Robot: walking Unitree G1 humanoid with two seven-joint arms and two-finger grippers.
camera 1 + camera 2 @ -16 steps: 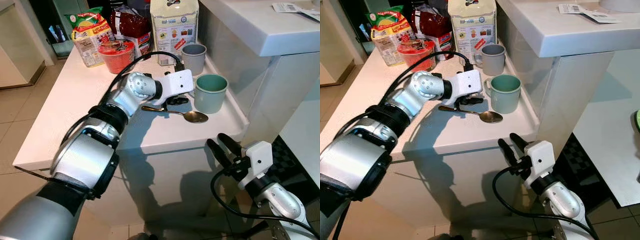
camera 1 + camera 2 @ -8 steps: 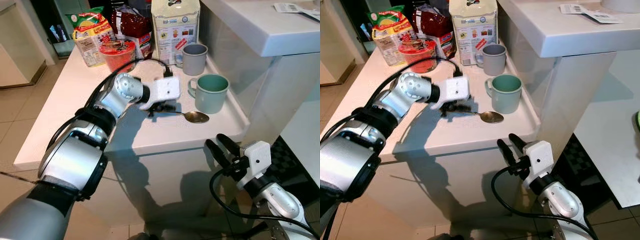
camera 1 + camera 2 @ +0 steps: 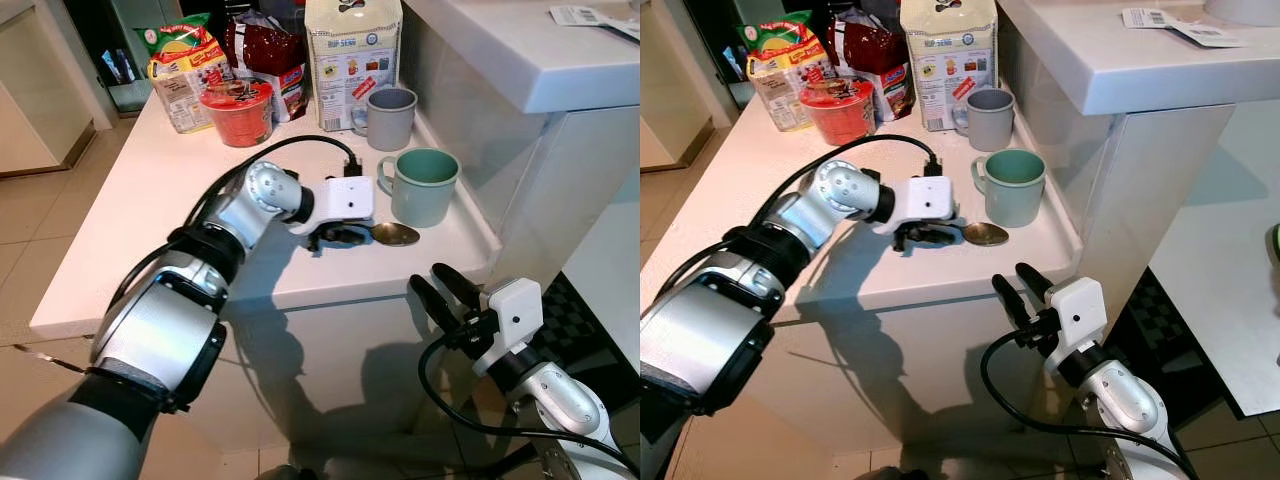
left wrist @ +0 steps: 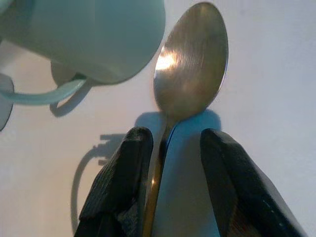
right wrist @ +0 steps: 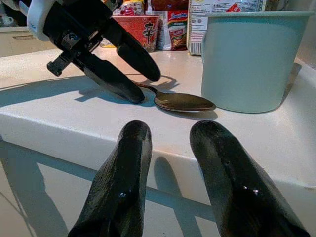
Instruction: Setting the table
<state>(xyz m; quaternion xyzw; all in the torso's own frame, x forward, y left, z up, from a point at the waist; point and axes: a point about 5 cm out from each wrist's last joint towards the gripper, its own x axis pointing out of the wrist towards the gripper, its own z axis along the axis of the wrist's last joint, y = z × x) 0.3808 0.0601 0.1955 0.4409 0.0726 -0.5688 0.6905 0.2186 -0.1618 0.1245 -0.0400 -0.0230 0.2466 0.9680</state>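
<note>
Standing at a smooth white counter (image 3: 150, 200) with rounded edges, the robot is looking down at it; beige floor tiles (image 3: 30, 240) are showing at nine o'clock, and a taller white ledge (image 3: 520, 60) is rising at two o'clock.

Along the far edge of the counter, at twelve o'clock, groceries are lined up: a yellow and green snack bag (image 3: 180, 65), a red instant-noodle cup (image 3: 235, 100), a dark red packet (image 3: 262, 50) and a tall pale paper sack (image 3: 350, 50). A grey mug (image 3: 390, 115) is sitting just beside the sack. Nearer, a matte pale green mug (image 3: 425, 185) is standing upright, its handle turned toward the robot's left.

A metal spoon (image 3: 393, 234) is lying flat on the counter at about six o'clock from the green mug, just beside its base. Its bowl is oval, dull bronze-silver, catching a bright glint in the left wrist view (image 4: 190, 64).

The left gripper (image 3: 340, 236) is reaching across the counter, its glossy black fingers (image 4: 118, 182) narrowly parted on either side of the slim spoon handle, neither finger pressing against it.

The right gripper (image 3: 440, 292) is hovering below the counter's front edge at five o'clock, its two rounded black fingers (image 5: 118, 182) slightly apart and holding nothing.
</note>
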